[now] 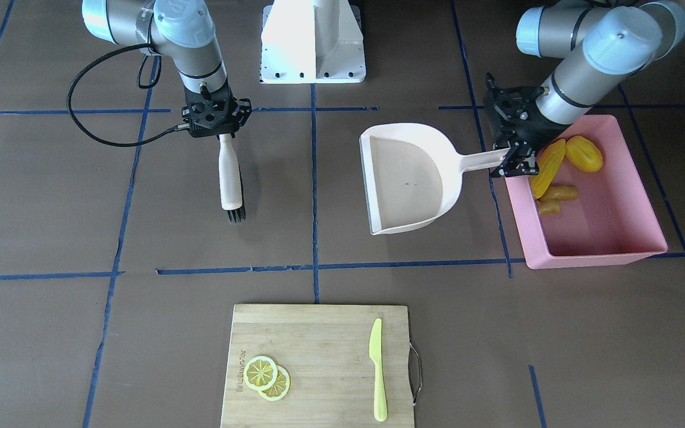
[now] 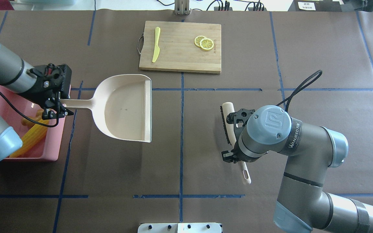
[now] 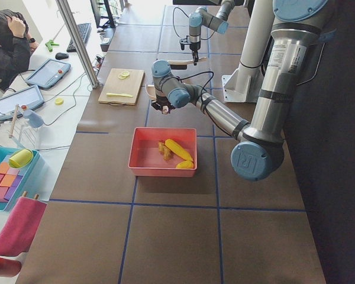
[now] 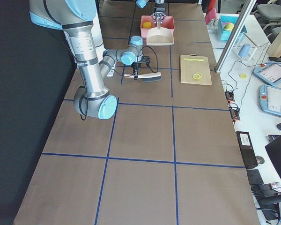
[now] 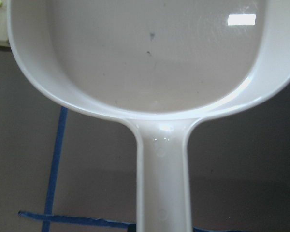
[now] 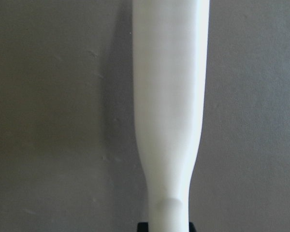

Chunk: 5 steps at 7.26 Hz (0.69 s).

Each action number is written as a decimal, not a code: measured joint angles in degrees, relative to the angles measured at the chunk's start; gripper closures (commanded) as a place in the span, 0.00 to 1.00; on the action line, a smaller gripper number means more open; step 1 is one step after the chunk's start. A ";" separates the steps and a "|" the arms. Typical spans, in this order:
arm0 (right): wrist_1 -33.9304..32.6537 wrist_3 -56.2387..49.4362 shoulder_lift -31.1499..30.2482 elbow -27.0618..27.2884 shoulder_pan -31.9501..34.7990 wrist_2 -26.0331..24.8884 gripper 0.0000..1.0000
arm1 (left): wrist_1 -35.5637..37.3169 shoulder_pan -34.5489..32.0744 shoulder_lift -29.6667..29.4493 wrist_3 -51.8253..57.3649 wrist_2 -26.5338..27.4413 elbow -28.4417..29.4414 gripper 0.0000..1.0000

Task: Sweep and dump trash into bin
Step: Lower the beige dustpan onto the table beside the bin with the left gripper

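Trash (image 1: 549,160) lies in the bin (image 1: 604,252) (left claw (image 1: 518,167) grips dustpan (image 1: 405,178)).

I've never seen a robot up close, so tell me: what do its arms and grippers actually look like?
The left arm and right arm are grey metal tubes with pale blue joint caps; the right one shows a logo and lettering. The left gripper and right gripper are black open frames with two slim fingers. A black cable loops to the right one.

Corn cob (image 1: 550,161), potato lump (image 1: 584,153), ginger root (image 1: 561,192) lying inside pink bin (image 1: 607,220).
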 measured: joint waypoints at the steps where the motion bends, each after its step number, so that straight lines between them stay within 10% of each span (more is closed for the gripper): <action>1: 0.00 0.03 0.03 0.00 -0.02 -0.04 1.00 | -0.13 2.95 -1.32 -0.06 2.47 1.01 1.00; 5: 0.00 0.11 0.07 0.07 -0.12 -0.07 1.00 | -0.65 8.84 -5.88 -3.39 7.16 6.17 0.85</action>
